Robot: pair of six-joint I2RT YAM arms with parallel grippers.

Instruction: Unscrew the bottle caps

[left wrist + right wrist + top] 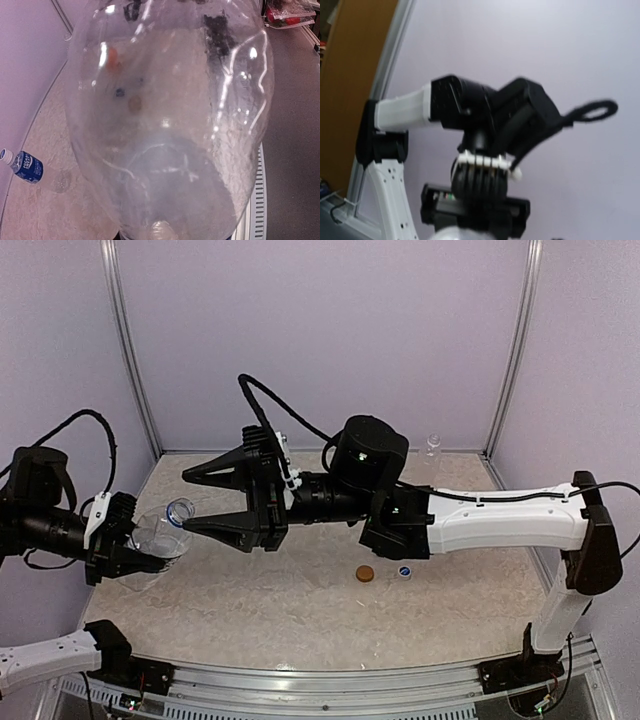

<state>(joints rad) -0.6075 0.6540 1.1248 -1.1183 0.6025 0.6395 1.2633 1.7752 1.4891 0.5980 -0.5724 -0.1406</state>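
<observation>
Left jaws: the left gripper (148, 550) is clamped on the body of the held bottle (160, 535) and carries it above the table (300, 615).
Right jaws: the right gripper (188, 500) stands wide apart, with one finger above the held bottle's top end and one below it. I cannot tell whether either finger touches it.
Held bottle, look: clear plastic with a rounded, dented, glossy body. It is tilted, with its top pointing up toward the right gripper. In the left wrist view it fills nearly the whole picture.
Neck (180, 508): it ends in a pale bluish ring. I cannot tell whether a cap sits on it.
Loose caps: a brown cap (365, 573) and a blue cap (405, 571) lie on the table, near each other but apart. Both are well to the right of the held bottle.
Small bottle (432, 444): clear and upright at the table's far edge, well beyond and to the right of the held bottle.
Labelled bottle (26, 166): it stands upright on the table, low and to the left of the held bottle in the left wrist view. It has a dark blue label and a whitish cap (6, 156) on its end.
Right wrist view: blurred, showing the left arm (470, 110) against the wall.
</observation>
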